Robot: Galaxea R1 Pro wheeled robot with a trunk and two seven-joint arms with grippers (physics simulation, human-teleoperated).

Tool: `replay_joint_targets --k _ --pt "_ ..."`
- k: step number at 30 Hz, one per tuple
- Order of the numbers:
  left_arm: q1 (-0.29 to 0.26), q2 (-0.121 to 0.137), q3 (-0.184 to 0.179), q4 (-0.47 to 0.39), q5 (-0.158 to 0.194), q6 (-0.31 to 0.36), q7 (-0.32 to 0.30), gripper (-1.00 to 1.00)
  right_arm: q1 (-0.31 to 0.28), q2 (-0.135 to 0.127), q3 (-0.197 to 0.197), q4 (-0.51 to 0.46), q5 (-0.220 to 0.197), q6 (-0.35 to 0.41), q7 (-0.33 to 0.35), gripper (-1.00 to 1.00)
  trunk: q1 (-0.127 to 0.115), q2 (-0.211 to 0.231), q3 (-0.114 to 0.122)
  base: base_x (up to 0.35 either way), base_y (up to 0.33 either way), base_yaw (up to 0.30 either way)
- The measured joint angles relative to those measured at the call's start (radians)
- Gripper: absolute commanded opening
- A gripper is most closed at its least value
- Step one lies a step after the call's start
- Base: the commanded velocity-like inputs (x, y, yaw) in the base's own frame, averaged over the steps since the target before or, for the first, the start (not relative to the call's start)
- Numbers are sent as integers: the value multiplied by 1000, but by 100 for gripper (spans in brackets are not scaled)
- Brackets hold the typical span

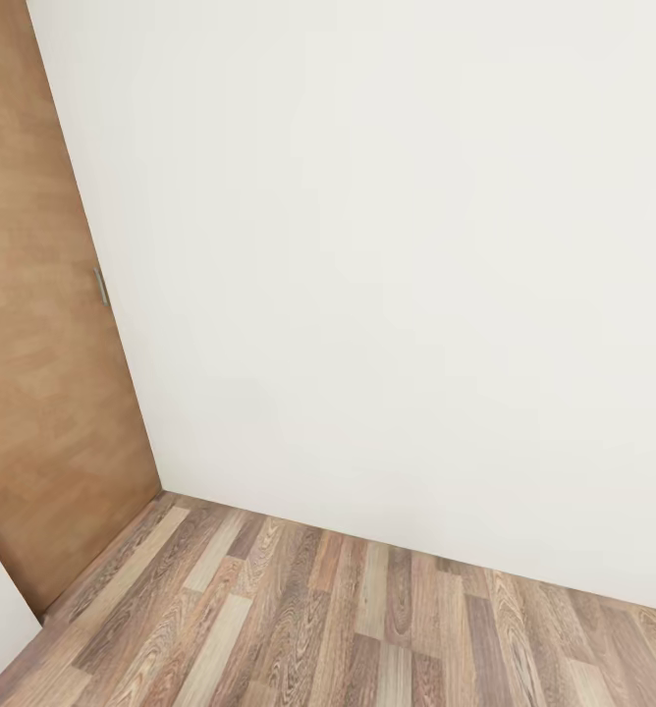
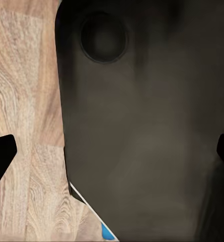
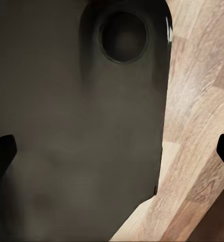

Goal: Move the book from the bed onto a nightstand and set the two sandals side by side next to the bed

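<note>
None of the task's things appear here, so where the book, the bed, the nightstand and the sandals are cannot be told from these pictures.

The head view looks down at a corner of a room. A plain off-white wall (image 1: 397, 275) takes up most of it and meets a wood plank floor (image 1: 308, 628) along a slanted line. At the left stands a brown wooden door (image 1: 43, 373) with a small metal fitting (image 1: 101, 286) on its edge beside the wall. A sliver of pale surface sits in the bottom left corner.

In the left wrist view, the left gripper (image 2: 112, 151) shows its two dark fingertips (image 2: 0, 156) at opposite edges of the picture, spread wide apart with nothing between them. Beyond them is a large dark body of the robot (image 2: 142, 126) with a round recess, a small blue patch at its lower edge, and the plank floor beside it.

The right wrist view shows the right gripper (image 3: 112, 151) likewise, fingertips (image 3: 1, 154) far apart and holding nothing, over the same kind of dark body (image 3: 76, 126) and wood floor (image 3: 197, 151).
</note>
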State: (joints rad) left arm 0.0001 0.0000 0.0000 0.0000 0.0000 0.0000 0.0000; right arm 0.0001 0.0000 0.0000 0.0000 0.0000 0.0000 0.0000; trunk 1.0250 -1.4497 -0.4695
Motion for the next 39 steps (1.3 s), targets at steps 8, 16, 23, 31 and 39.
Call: replay_joint_targets --k 8,16,23,31,39 --pt "0 7 0 -1 -1 -4 1 100 -1 -9 1 -1 2 -1 -2 100 0 0 0 0 0 0" --pt "0 7 0 -1 -1 -4 1 100 -1 -9 1 -1 2 -1 -2 100 0 0 0 0 0 0" --pt "0 7 0 -1 -1 -4 1 100 -1 -9 1 -1 2 -1 -2 100 0 0 0 0 0 0" --pt "0 7 0 -1 -1 -4 1 100 -1 -9 1 -1 2 -1 -2 100 0 0 0 0 0 0" --pt "0 2 -1 -1 -2 -4 -4 100 -1 -11 1 0 1 -1 -2 100 0 0 0 46 0 -37"
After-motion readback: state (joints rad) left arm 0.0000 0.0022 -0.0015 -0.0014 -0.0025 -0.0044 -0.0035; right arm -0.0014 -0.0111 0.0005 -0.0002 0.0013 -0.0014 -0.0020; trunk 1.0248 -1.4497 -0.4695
